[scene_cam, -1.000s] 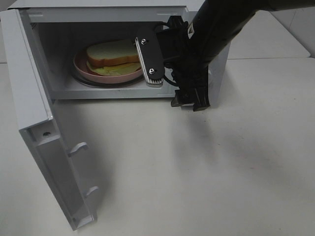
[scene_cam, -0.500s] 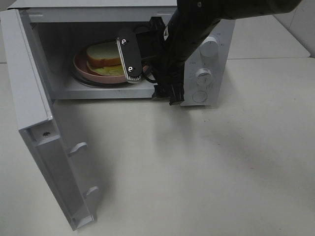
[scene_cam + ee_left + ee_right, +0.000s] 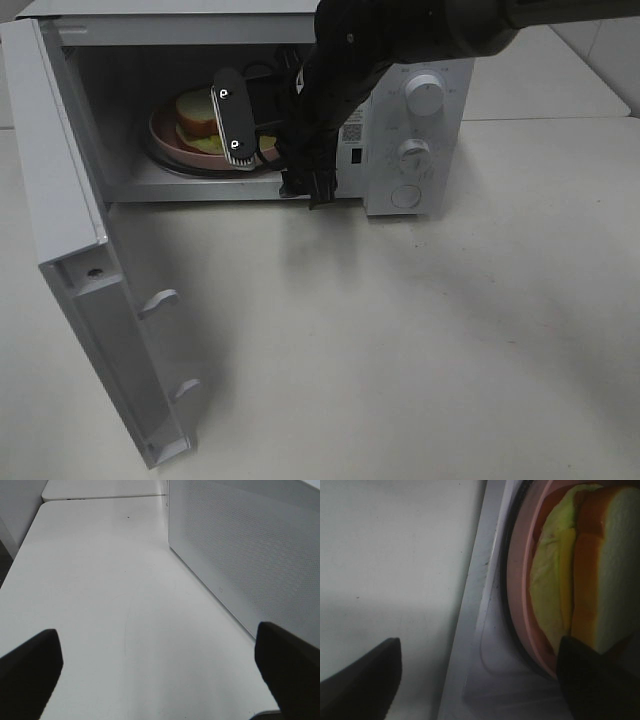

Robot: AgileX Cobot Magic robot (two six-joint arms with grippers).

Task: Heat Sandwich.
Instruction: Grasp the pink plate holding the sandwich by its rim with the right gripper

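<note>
The sandwich (image 3: 195,108) lies on a round pink plate (image 3: 163,137) inside the open microwave (image 3: 200,30). My right gripper (image 3: 275,175) hangs at the mouth of the cavity, open, turned on its side, and hides the sandwich's right part. In the right wrist view the sandwich (image 3: 600,570) shows white bread, tan crust and yellow-green filling on the plate (image 3: 517,580). The right gripper (image 3: 480,690) has its two dark fingers wide apart, straddling the microwave's front sill and holding nothing. The left gripper (image 3: 157,680) is open over bare table beside the microwave's perforated side wall (image 3: 240,545).
The microwave door (image 3: 90,300) stands swung out at the left front, handle side toward the table (image 3: 420,330). The control panel with two dials (image 3: 425,95) is right of the cavity. The black right arm reaches in from the upper right.
The right arm has swung left across the microwave front, uncovering the control panel. Its gripper now covers more of the sandwich and plate. The left view gives no earlier frame.
</note>
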